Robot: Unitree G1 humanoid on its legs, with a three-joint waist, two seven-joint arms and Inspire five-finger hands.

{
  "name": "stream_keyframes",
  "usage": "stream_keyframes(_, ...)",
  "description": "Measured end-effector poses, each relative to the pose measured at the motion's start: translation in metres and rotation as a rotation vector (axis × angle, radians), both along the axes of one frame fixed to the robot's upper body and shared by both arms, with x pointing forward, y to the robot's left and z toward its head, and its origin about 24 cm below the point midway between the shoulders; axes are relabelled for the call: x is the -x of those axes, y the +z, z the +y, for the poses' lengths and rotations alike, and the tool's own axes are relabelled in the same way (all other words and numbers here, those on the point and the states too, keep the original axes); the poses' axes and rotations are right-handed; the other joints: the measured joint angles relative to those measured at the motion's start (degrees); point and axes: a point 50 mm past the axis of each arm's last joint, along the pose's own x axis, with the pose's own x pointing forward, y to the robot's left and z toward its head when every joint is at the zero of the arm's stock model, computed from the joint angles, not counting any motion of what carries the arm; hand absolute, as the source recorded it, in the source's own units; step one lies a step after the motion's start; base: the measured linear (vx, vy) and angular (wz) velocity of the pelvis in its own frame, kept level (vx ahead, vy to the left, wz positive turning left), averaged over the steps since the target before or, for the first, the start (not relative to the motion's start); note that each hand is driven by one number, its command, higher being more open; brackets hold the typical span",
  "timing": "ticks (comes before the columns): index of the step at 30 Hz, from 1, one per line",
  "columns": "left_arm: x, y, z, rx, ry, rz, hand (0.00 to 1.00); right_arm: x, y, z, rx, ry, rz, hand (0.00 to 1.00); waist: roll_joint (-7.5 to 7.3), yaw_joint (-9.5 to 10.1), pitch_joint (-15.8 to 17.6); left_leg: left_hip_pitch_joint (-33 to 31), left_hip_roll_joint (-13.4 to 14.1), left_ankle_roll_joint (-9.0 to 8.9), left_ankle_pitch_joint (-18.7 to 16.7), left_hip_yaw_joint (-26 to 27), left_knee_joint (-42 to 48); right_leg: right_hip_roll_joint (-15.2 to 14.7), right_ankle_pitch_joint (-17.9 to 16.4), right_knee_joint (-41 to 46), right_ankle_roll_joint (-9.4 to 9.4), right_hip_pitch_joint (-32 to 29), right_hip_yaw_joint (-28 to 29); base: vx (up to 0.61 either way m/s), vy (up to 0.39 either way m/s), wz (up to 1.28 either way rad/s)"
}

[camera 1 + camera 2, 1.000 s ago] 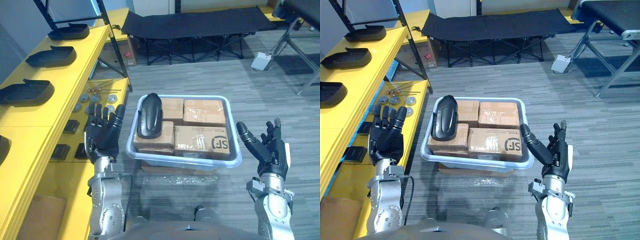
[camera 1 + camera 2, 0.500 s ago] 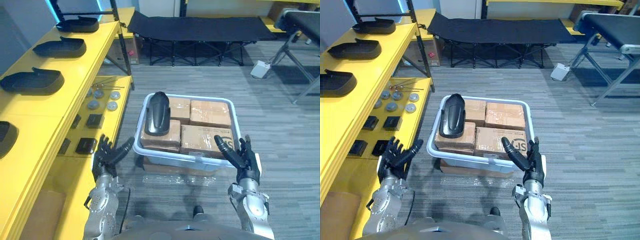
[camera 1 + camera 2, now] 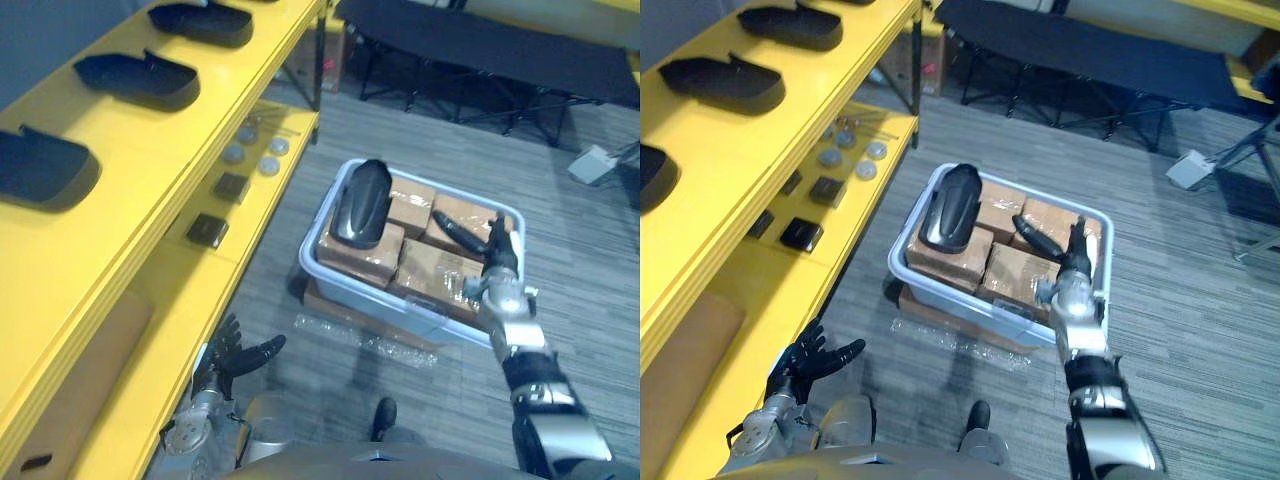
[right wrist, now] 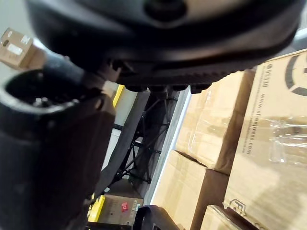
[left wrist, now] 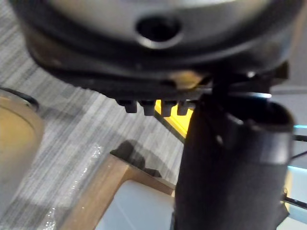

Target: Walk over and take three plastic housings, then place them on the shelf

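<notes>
Nearest, left hand (image 3: pixel 228 360) low beside long yellow shelf (image 3: pixel 150 160), fingers spread, holding nothing. Farther out, right hand (image 3: pixel 497 255) with fingers straight and apart, empty, over brown cardboard boxes (image 3: pixel 368 258) in pale blue plastic bin (image 3: pixel 352 290) on floor. 1 black curved plastic housing (image 3: pixel 360 203) lies on boxes at bin's left side, apart from right hand. 4 similar black housings (image 3: pixel 135 80) sit in row on shelf top. Black folding cot (image 3: pixel 500 55) beyond.

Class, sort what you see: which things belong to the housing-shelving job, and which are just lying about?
Job: black housing in the tub, shelved housings, yellow shelf, right hand, left hand.
Lying about: cardboard boxes, metal discs, folding cot.
</notes>
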Motion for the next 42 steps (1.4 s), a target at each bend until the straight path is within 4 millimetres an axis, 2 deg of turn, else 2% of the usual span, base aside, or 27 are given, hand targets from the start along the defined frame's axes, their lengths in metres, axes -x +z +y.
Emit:
stream_keyframes(3,-0.010,0.003,-0.003,-0.003,-0.048,-0.036,1.00,-0.023,0.032,-0.010,0.056,-0.013,-0.018,1.00,0.33,1.48,3.39,-2.72,0.00,0.19,0.15,-0.87,1.90,0.18,1.26,-0.50,0.25,-1.15,-0.79,-0.10,0.034,0.13)
stream_keyframes(7,-0.023,0.009,-0.009,-0.002,-0.093,-0.087,1.00,-0.048,0.077,-0.011,0.109,-0.009,-0.053,1.00,0.87,2.85,8.85,-5.68,-0.06,0.32,0.29,-2.12,4.18,0.48,2.67,-1.34,0.52,-1.93,-1.60,-0.06,0.045,0.11)
stream_keyframes(11,-0.031,0.011,-0.017,0.026,-0.109,-0.125,1.00,-0.057,0.104,-0.024,0.115,-0.053,-0.042,1.00,1.49,4.60,10.21,-8.77,-0.27,0.45,0.37,-2.96,5.41,0.55,3.14,-1.35,0.51,-4.00,-2.26,-0.04,0.041,0.09)
stream_keyframes(15,-0.034,0.007,-0.023,0.055,-0.107,-0.121,1.00,-0.062,0.136,-0.036,0.151,-0.090,-0.064,1.00,2.94,4.76,11.56,-10.63,-1.08,0.87,0.66,-3.73,5.61,0.01,3.36,-1.20,0.62,-5.31,-3.39,-0.02,0.036,0.11)
stream_keyframes(19,-0.041,0.005,-0.034,0.077,-0.127,-0.124,1.00,-0.058,0.166,-0.054,0.198,-0.148,-0.054,1.00,5.45,6.01,12.95,-12.66,-1.30,1.11,0.81,-3.95,6.36,-0.25,3.56,-0.26,0.59,-7.34,-3.69,-0.04,0.037,0.02)
stream_keyframes(22,-0.044,0.005,-0.042,0.105,-0.130,-0.123,1.00,-0.056,0.170,-0.060,0.195,-0.166,-0.033,1.00,6.63,6.28,13.56,-13.43,-1.44,1.44,1.08,-3.97,6.44,-0.53,3.50,0.94,0.52,-8.65,-4.02,-0.05,0.030,0.00)
stream_keyframes(25,-0.045,0.005,-0.052,0.121,-0.142,-0.130,1.00,-0.055,0.162,-0.062,0.210,-0.165,0.024,1.00,7.75,6.26,14.06,-14.42,-1.92,1.70,1.35,-3.93,6.56,-1.13,3.43,1.75,0.46,-9.87,-4.53,-0.05,0.034,0.02)
stream_keyframes(27,-0.046,0.006,-0.056,0.146,-0.132,-0.140,1.00,-0.056,0.163,-0.060,0.292,-0.141,0.057,1.00,8.82,6.33,14.33,-15.36,-1.92,1.84,1.44,-3.90,6.72,-1.31,3.30,2.91,0.29,-11.17,-4.97,-0.07,0.030,-0.03)
stream_keyframes(29,-0.046,0.006,-0.056,0.148,-0.130,-0.140,1.00,-0.057,0.170,-0.059,0.330,-0.131,0.059,1.00,9.07,6.35,14.42,-16.08,-1.88,1.86,1.46,-3.94,7.15,-1.32,3.29,3.03,0.30,-11.73,-5.14,-0.06,0.019,-0.02)
stream_keyframes(31,-0.049,0.007,-0.060,0.153,-0.149,-0.142,1.00,-0.052,0.178,-0.069,0.367,-0.139,0.058,1.00,10.08,6.98,14.71,-16.53,-1.89,1.98,1.54,-4.08,7.49,-1.43,3.18,3.76,0.17,-12.20,-5.26,-0.07,0.025,0.02)
stream_keyframes(36,-0.054,0.009,-0.063,0.158,-0.157,-0.151,1.00,-0.052,0.182,-0.071,0.542,-0.106,0.106,1.00,10.83,7.57,14.88,-17.70,-1.93,1.95,2.32,-4.16,7.30,-1.71,2.90,5.14,-0.21,-13.99,-5.61,-0.06,0.015,0.00)
stream_keyframes(37,-0.054,0.008,-0.064,0.157,-0.161,-0.147,1.00,-0.052,0.182,-0.071,0.558,-0.104,0.113,0.00,11.24,7.55,14.89,-17.74,-1.93,1.96,2.38,-4.32,7.33,-1.72,2.75,5.47,-0.43,-14.03,-5.85,-0.05,0.007,0.06)
stream_keyframes(42,-0.055,0.008,-0.065,0.148,-0.160,-0.153,1.00,-0.051,0.183,-0.071,0.678,-0.127,0.144,0.00,11.63,7.69,14.81,-18.49,-1.94,1.74,3.23,-4.74,6.62,-1.87,2.37,6.60,-0.98,-15.24,-6.69,-0.05,0.004,0.05)
